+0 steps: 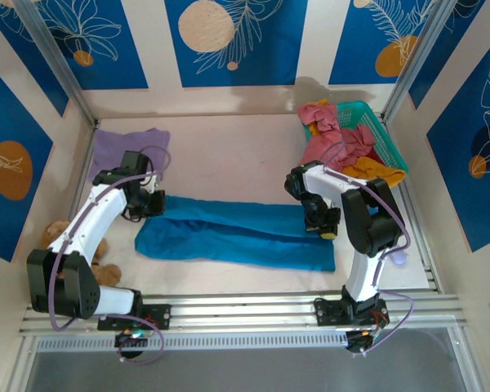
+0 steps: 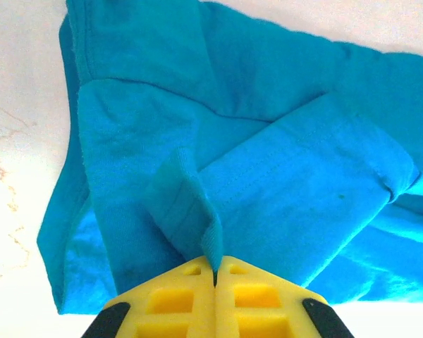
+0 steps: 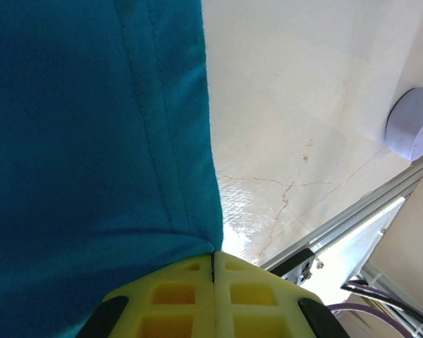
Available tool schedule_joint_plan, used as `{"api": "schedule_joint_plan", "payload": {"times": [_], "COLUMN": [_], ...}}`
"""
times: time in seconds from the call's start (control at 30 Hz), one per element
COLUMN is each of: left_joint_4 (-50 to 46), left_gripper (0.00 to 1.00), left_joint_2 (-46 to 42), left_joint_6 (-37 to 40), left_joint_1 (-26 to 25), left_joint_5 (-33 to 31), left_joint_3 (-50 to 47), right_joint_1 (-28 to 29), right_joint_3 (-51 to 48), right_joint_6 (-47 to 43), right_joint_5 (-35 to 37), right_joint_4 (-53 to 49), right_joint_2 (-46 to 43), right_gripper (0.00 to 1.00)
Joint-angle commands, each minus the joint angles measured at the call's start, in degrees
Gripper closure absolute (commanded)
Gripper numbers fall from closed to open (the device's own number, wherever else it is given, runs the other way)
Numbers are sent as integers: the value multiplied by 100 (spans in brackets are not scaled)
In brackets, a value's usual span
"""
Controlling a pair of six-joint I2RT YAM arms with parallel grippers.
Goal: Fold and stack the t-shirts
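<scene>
- Teal cloth first: the teal t-shirt (image 1: 237, 235) lies stretched in a long band on the table, below and left of the basket (image 1: 389, 135).
- My left gripper (image 2: 215, 266) has its yellow fingers pressed together on a raised ridge of cloth at the shirt end farthest from the basket.
- My right gripper (image 3: 213, 255) pinches the hemmed edge at the end nearest the basket.
- A lavender t-shirt (image 1: 129, 147) lies flat, well away from the basket; the pink and orange t-shirts (image 1: 343, 147) are heaped in the basket.
- For this fold I'd lift both ends level and move them at one pace — even tension, so the band doesn't twist.
- The left pinch may hold only one layer — I can't tell from the wrist view — so I'd pull gently.
</scene>
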Motion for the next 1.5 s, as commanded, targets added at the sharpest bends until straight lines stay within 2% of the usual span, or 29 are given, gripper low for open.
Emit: {"api": "schedule_joint_plan", "payload": {"times": [0.0, 0.17, 0.23, 0.33, 0.47, 0.6, 0.7, 0.77, 0.87, 1.07, 1.23, 1.47], "left_joint_4": [-280, -387, -450, -668, -934, -1183, -1284, -1104, -604, 295, 110, 18], "left_gripper": [100, 100, 95, 90, 87, 68, 64, 61, 52, 48, 46, 46], "left_joint_2": [-72, -120, -80, 84, 245, 363, 338, 252, 440, 1531, 2255, 2693], "left_joint_6": [-109, -395, -495, -624, -653, -635, -626, -689, -831, -743, -525, -468], "left_joint_1": [-43, -54, -52, -61, -80, -79, -73, -67, -33, -58, -197, -461], "left_joint_5": [168, 276, 351, 338, 176, 144, 101, 215, 796, 1626, 1496, 1251], "left_joint_3": [-224, -466, -564, -639, -610, -502, -277, -111, 112, 685, 1336, 1441], "right_joint_1": [53, 196, 233, 301, 383, 569, 732, 867, 1077, 1229, 1206, 914], "right_joint_3": [-131, -87, -37, 29, 221, 574, 844, 1016, 1247, 1736, 2145, 1882], "right_joint_6": [178, 340, 398, 490, 575, 669, 681, 615, 493, 358, 172, 64], "right_joint_5": [-92, -21, 27, 89, 148, 95, -30, -193, -663, -1667, -1693, -1799], "right_joint_4": [-24, -153, -244, -383, -692, -1057, -1160, -1081, -617, 405, 307, 413], "right_joint_2": [51, 18, -7, -130, -351, -651, -797, -822, -824, -538, -130, -292], "right_gripper": [96, 86, 82, 70, 68, 67, 67, 67, 67, 67, 67, 67]}}
